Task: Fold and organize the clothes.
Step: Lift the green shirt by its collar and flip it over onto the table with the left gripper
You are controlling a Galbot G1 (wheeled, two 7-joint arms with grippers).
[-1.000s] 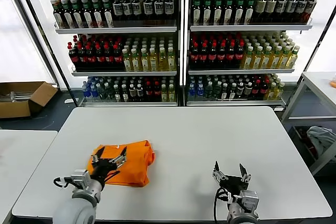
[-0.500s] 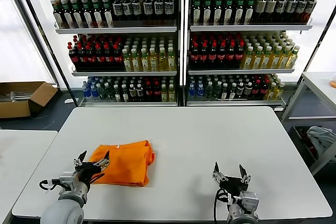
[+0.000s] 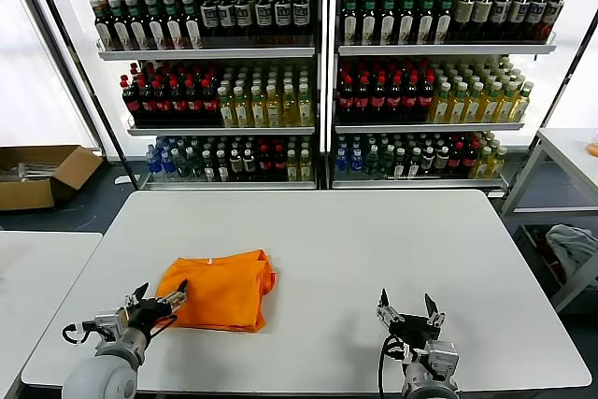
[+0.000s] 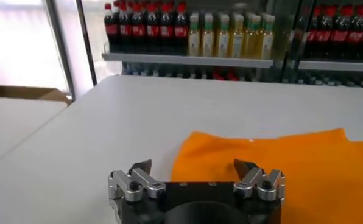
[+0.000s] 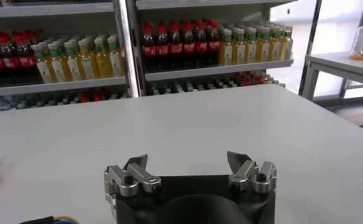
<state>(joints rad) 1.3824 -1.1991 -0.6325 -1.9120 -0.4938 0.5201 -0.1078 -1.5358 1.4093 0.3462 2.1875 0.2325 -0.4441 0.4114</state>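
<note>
we see the orange t-shirt [image 3: 220, 290] lying folded into a compact, roughly rectangular bundle, flat on the white table [image 3: 374, 249], at about eight o'clock from the table's middle. its top face is plain and smooth; layered folds bunch along its three o'clock edge. no lettering shows on it.

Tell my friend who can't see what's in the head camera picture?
A folded orange T-shirt lies on a white table. The left gripper is open beside it; the right gripper is open near the front edge. Shelves of bottles stand behind.
</note>
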